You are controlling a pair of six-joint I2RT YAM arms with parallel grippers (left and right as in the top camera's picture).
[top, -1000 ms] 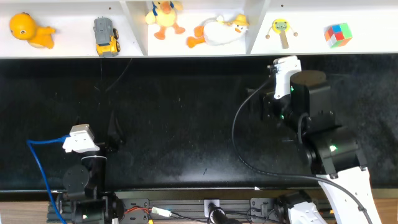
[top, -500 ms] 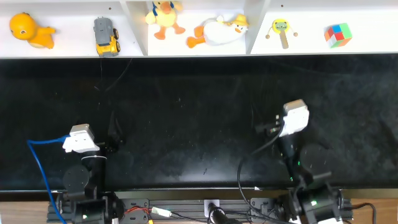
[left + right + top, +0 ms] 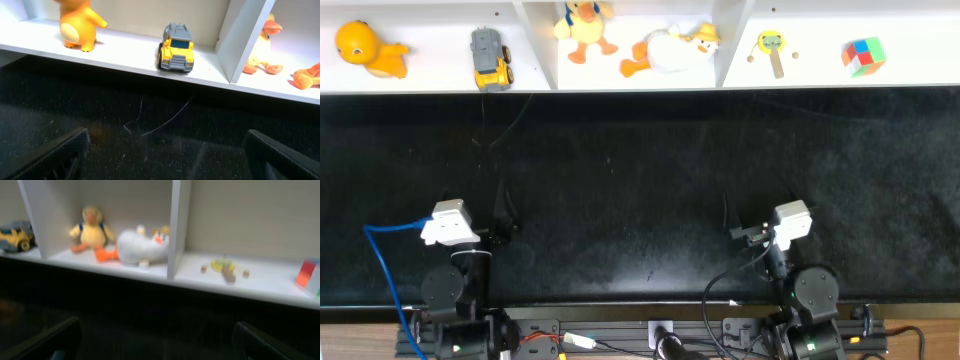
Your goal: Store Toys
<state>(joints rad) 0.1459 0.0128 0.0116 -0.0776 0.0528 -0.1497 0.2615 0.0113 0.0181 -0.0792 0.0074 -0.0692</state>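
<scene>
Table mat (image 3: 620,190) is looking glossy, white shelf (image 3: 920,72) showing smooth, yellow duck (image 3: 585,25) looking plush, toy truck (image 3: 176,47) shining glossy plastic.

right arm (image 3: 812,292): pulls back from full stretch across the black mat (image 3: 620,180); now folded up at its base on the near edge.
right gripper (image 3: 744,234): a second ago just under the shelf (image 3: 640,84) near the rattle (image 3: 772,46); now low and near, well apart from the shelf.
cable (image 3: 706,295): wide loop draws in toward the base.
</scene>
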